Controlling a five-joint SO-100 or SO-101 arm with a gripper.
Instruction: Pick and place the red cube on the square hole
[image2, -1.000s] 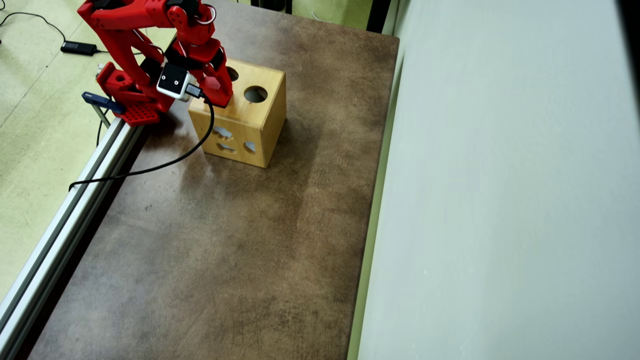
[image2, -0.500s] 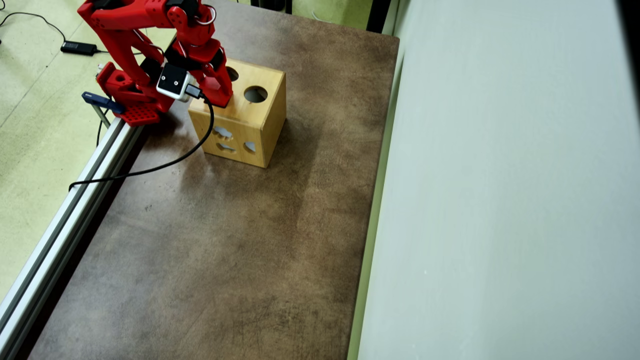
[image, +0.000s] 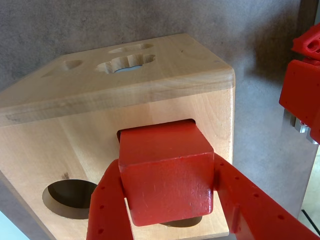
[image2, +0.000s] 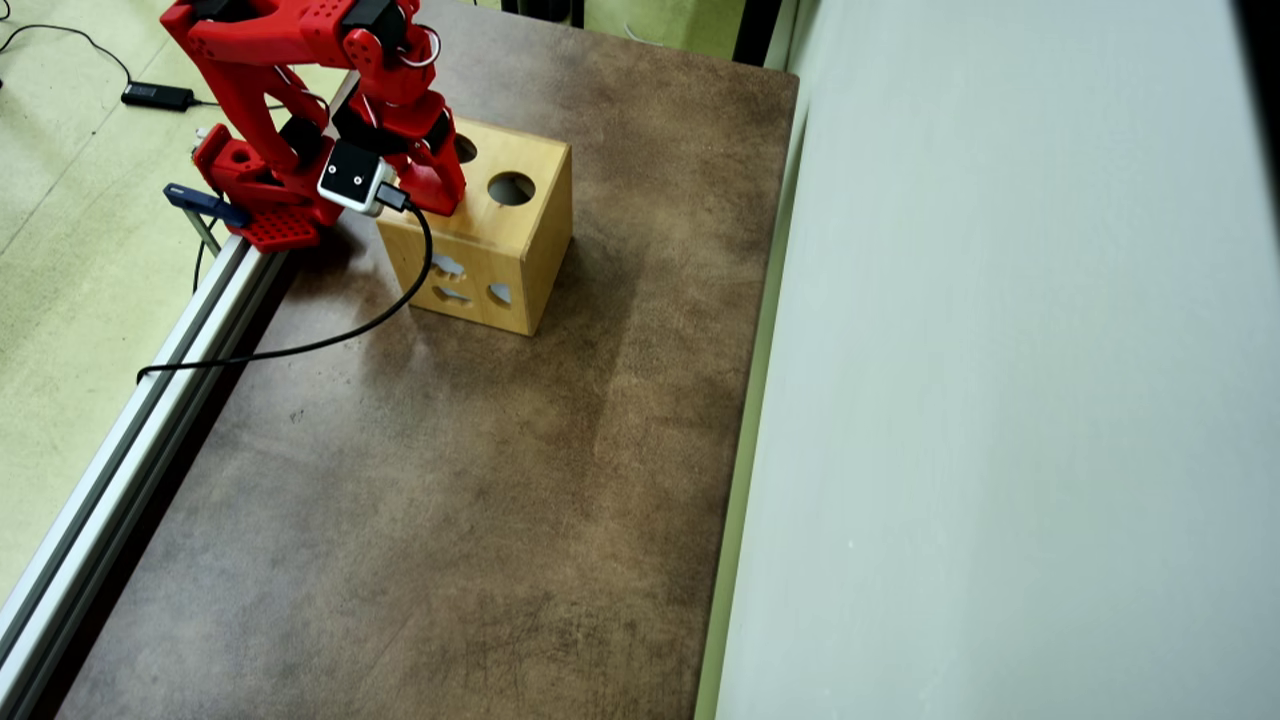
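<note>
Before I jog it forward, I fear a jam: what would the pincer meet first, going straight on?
Likely the wooden box: its held red cube looks skewed over the square hole.

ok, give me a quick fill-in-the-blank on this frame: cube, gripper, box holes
1. The gripper is shut on the red ____.
2. The cube sits over a hole in the box whose visible corner is ____, not round.
3. In the wrist view, the hole left of the cube is ____ in shape.
4. In the overhead view, the box stands on the ____ table.

Missing words: cube; square; round; brown
</note>
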